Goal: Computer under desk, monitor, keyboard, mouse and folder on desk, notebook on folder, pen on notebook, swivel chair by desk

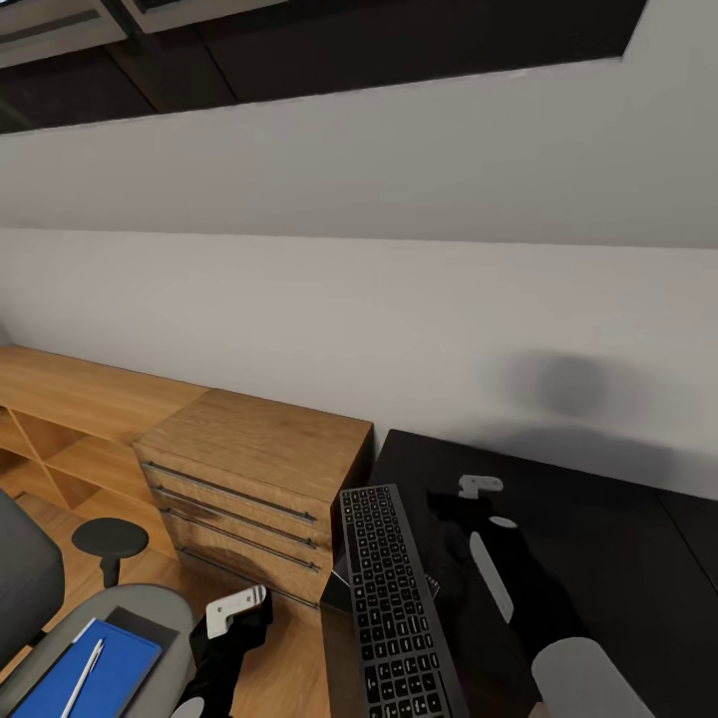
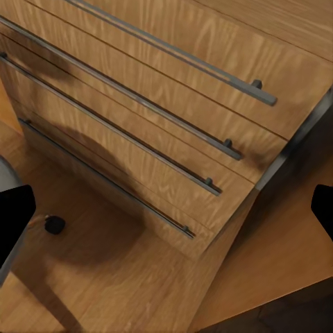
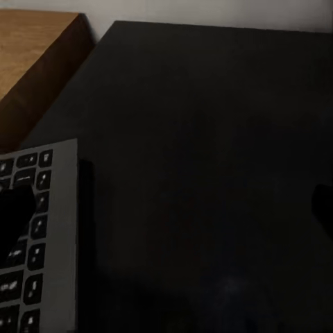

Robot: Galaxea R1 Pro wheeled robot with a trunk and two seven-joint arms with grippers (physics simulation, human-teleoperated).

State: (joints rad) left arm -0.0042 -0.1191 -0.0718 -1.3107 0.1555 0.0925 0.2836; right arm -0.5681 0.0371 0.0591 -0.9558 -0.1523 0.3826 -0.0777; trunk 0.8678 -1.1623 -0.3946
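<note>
Nearest to the robot, at its left, the grey upholstered swivel chair [image 1: 150, 610] carries the flat bright-blue folder [image 1: 95, 678] on its seat. The thin white pen [image 1: 84, 676] lies on top of the folder, and a corner of the small notebook [image 1: 140, 625] shows from under the keyboard. The left hand [image 1: 239, 605] hangs just beside the chair seat, to the right of the folder and a little above it, so the left arm is clearly the nearer one for the folder. Its two dark fingertips stand wide apart in the left wrist view, with nothing between them.

The slim black-keyed keyboard [image 1: 396, 598] lies at the left edge of the black tabletop [image 1: 608, 558], with its long axis pointing away from the robot toward the wall. The right hand [image 1: 481, 487] hovers over the tabletop just right of the keyboard's far end, and it also looks spread and empty.

Behind the left hand stands the light-wood drawer chest with bar handles [image 1: 249, 479], close against the desk's left side, then a low light-wood shelf unit [image 1: 60, 419]. Farthest is the white wall [image 1: 399, 329], sloping under a dark-framed skylight [image 1: 349, 50].
</note>
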